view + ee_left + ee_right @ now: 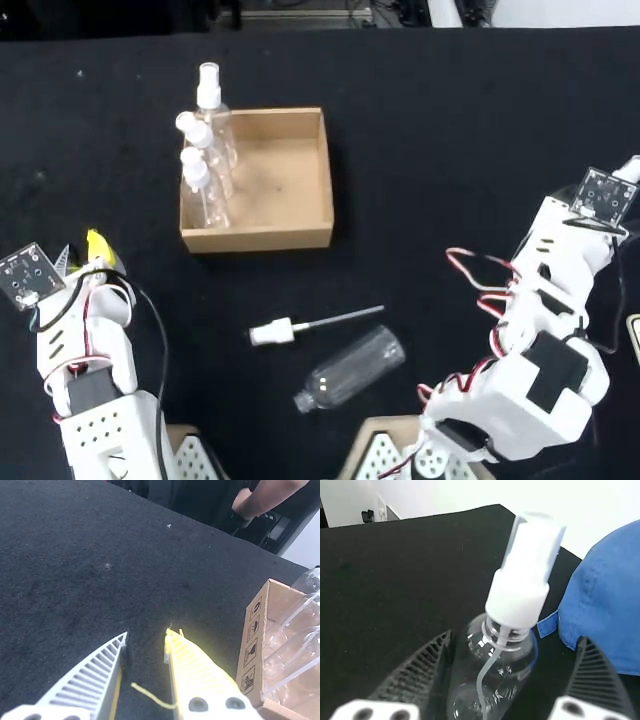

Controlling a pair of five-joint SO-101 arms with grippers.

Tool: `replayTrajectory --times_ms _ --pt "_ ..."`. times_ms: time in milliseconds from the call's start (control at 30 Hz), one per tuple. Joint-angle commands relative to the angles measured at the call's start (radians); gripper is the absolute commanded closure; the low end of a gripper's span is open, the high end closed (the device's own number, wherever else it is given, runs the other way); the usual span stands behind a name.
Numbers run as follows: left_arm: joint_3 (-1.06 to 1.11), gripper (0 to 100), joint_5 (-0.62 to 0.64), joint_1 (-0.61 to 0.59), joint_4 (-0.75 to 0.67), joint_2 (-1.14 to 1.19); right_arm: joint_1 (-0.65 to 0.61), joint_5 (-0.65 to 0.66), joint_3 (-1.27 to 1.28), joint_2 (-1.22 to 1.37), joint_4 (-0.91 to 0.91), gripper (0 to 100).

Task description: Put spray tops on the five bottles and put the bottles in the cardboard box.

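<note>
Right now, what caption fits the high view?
Three topped bottles stand in the cardboard box; a bare bottle and spray top lie outside.

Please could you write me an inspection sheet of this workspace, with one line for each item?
Surface: black table cloth, a few light specks.
Job's things: cardboard box holds three capped bottles along one wall; uncapped bottle lies beside loose spray top; fifth bottle is capped.
Clutter: blue cap beside the fifth bottle.
Grippers: left pincer nearly shut, empty; right pincer open around the fifth bottle.
Cables: red, white and black wires looping along both arms.
Surroundings: white wall.
</note>
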Motion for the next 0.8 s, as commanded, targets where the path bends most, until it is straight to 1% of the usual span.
replayTrajectory --times_ms 0,67,133,200,233,467,767 --pt "0.024 90 -0.005 0.001 -0.005 -0.017 0.014 -0.005 -0.005 0.013 -0.028 67.5" --pt "0.024 90 -0.005 0.001 -0.005 -0.017 0.012 -0.005 -0.008 0.042 -0.031 71.3" --pt "0.024 90 -0.005 0.001 -0.005 -0.017 0.017 -0.005 -0.018 0.070 -0.038 78.5" --pt "0.024 90 -0.005 0.001 -0.005 -0.017 0.018 -0.005 -0.021 0.099 -0.077 83.8" --pt "0.024 90 -0.005 0.001 -0.005 -0.017 0.020 -0.005 -0.018 0.114 -0.107 85.0" --pt "0.024 90 -0.005 0.001 -0.005 -0.017 0.018 -0.005 0.042 0.151 -0.272 85.4" --pt "0.024 90 -0.005 0.001 -0.005 -0.017 0.018 0.003 0.045 0.151 -0.279 84.8"
